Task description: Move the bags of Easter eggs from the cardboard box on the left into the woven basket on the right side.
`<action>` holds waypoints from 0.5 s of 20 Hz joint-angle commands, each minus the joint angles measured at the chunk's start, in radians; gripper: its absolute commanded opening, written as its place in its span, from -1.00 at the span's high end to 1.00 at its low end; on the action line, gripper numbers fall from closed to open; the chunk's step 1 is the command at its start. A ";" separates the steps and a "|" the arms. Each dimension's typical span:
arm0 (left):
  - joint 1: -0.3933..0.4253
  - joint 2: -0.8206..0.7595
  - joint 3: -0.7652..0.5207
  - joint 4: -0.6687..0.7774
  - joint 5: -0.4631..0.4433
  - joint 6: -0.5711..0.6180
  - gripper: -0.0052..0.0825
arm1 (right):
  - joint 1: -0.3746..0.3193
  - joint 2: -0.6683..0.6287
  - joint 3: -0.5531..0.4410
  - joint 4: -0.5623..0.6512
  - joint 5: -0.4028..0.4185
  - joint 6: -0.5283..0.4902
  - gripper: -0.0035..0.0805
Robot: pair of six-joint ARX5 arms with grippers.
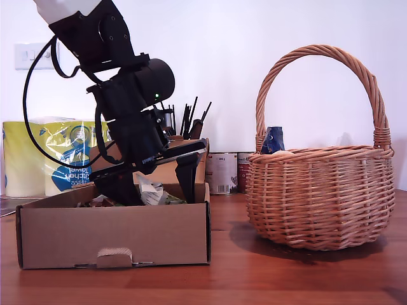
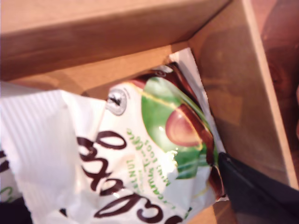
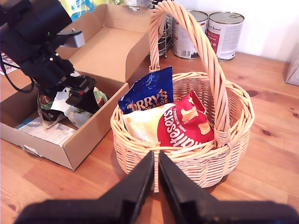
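My first gripper (image 1: 162,184) reaches down into the cardboard box (image 1: 114,232) on the exterior view's left; its two fingers sit on either side of one pale green-white bag (image 2: 140,163) with a brown egg on it, but I cannot tell if they squeeze it; more crinkly packets lie under it, too jumbled to count. My second gripper (image 3: 155,175) hangs above the table near the woven basket (image 3: 187,163), its two fingers pressed together with nothing between them. Two bags sit in that one basket: one dark blue bag (image 3: 148,95) and one red and pale yellow bag (image 3: 140,125). Two tins (image 3: 205,30) stand behind.
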 commanded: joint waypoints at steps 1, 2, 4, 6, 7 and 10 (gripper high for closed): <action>-0.001 0.041 -0.005 0.008 -0.004 0.003 -0.47 | 0.005 -0.002 -0.010 0.010 -0.003 0.001 0.95; -0.001 0.041 0.000 0.008 -0.003 0.003 -0.31 | 0.005 -0.002 -0.010 0.009 -0.004 0.001 0.95; -0.001 0.041 0.005 0.014 -0.003 0.003 0.21 | 0.005 -0.002 -0.010 0.010 -0.004 0.001 0.95; -0.001 0.040 0.011 0.018 0.006 0.005 0.66 | 0.005 -0.002 -0.010 0.011 -0.004 0.001 0.95; -0.001 0.040 0.017 0.016 0.011 0.005 0.76 | 0.005 -0.002 -0.010 0.013 -0.004 0.001 0.95; -0.001 0.036 0.064 -0.024 0.056 0.052 0.79 | 0.005 -0.002 -0.010 0.013 -0.004 0.001 0.95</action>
